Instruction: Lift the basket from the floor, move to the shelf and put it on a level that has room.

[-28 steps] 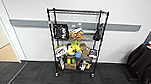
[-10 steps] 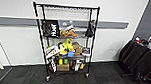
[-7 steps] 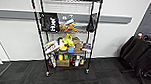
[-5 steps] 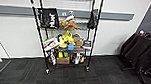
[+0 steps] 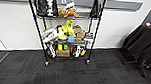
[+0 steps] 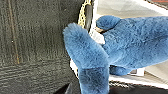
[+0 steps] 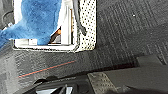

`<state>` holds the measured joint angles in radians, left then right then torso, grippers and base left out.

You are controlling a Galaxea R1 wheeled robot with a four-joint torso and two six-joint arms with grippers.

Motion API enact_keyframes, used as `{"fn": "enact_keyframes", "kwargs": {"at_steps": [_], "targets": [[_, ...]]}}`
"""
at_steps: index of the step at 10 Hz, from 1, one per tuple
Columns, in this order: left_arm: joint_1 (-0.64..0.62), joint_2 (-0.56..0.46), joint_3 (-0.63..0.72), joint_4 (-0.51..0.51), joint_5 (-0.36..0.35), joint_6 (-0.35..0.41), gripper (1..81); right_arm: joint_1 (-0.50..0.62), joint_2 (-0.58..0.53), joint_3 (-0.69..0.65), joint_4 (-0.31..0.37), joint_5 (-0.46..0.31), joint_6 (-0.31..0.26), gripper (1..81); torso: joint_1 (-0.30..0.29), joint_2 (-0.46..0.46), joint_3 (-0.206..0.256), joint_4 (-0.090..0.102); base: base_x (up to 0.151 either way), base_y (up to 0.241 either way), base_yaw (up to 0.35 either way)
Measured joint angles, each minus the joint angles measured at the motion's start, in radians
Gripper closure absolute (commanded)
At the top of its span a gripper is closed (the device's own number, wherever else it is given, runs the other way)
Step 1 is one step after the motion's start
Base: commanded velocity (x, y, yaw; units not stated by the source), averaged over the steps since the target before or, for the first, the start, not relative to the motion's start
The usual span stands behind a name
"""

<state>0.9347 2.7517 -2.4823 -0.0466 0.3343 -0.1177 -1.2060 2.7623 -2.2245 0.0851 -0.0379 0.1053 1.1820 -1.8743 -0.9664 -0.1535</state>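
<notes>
Cream dotted basket (image 7: pixel 87 25), dark rim, seemingly blue plush (image 7: pixel 37 20) inside; gripper states indiscernible.

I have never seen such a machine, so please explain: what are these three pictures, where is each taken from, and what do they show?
A wheeled robot with two arms took them. The head camera looks forward and down at the shelf, a black wire rack on wheels, crowded with toys and boxes, on the dark carpet floor. Dark chairs stand to the right. The other two cameras sit on the wrists. Both look at the basket, cream and dotted with holes, above the carpet. Inside it lies a blue plush toy. Whether an end effector grips the basket, the pictures do not tell.
</notes>
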Motion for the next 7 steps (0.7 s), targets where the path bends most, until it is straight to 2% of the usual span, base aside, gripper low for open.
{"fn": "enact_keyframes", "kwargs": {"at_steps": [3,7], "targets": [[-0.061,0.005,-0.013,-0.001,0.011,0.0,1.0,0.045,0.002,0.015,0.02,-0.016,0.0,1.0,0.059,-0.095,-0.012,0.0,0.0,0.0,0.0],[-0.134,0.021,-0.056,-0.002,0.067,-0.004,1.0,0.104,0.009,0.019,0.059,-0.051,0.0,1.0,0.139,-0.222,-0.022,0.0,0.0,0.0,0.0]]}}
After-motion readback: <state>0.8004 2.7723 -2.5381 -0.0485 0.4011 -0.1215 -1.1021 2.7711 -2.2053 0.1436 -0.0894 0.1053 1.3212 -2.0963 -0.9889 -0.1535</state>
